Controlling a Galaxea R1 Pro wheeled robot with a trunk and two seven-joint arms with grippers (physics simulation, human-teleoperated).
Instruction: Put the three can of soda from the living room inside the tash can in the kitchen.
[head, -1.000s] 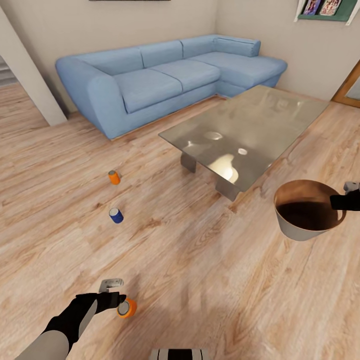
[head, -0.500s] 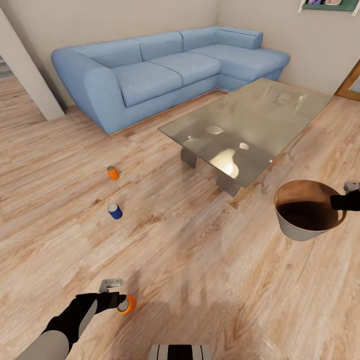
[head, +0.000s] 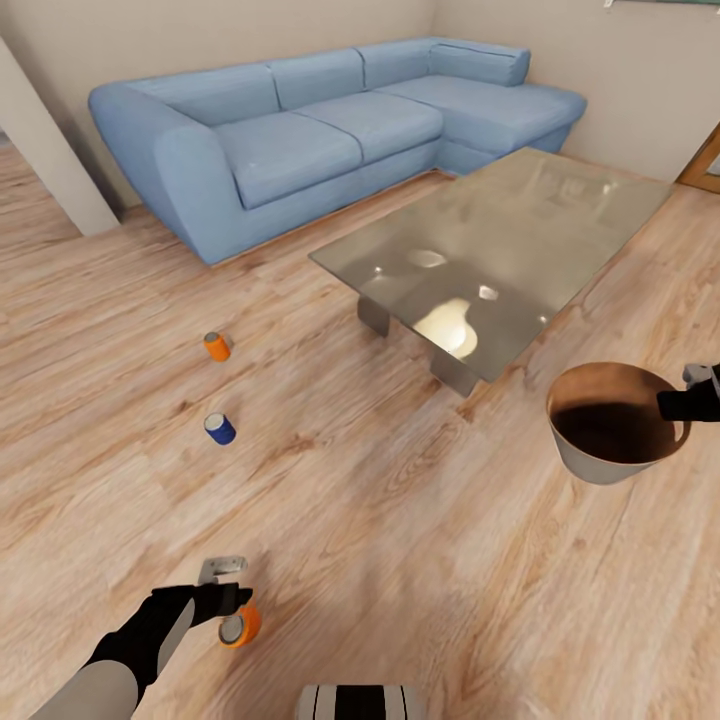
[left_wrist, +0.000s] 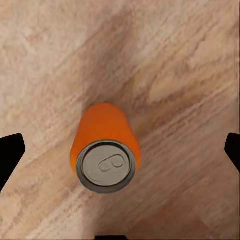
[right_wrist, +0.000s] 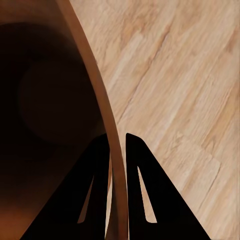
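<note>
The near orange cylindrical soda can with a grey metal top (left_wrist: 105, 147) looks light, stiff and smooth, so it would likely slip unless pinched square across its round side wall. The left gripper (head: 232, 590) hangs above it with jaws spread wide, the can between them and untouched. All 3 cans stand on the light wood floor (head: 400, 520), left of the low glass-topped coffee table (head: 490, 250): a second orange can (head: 216, 346) and a dark blue can (head: 220, 428) lie farther off. The right gripper (right_wrist: 117, 150) is clamped on the rim of the pale grey, brown-lined round trash can (head: 600, 465), held right of the table.
</note>
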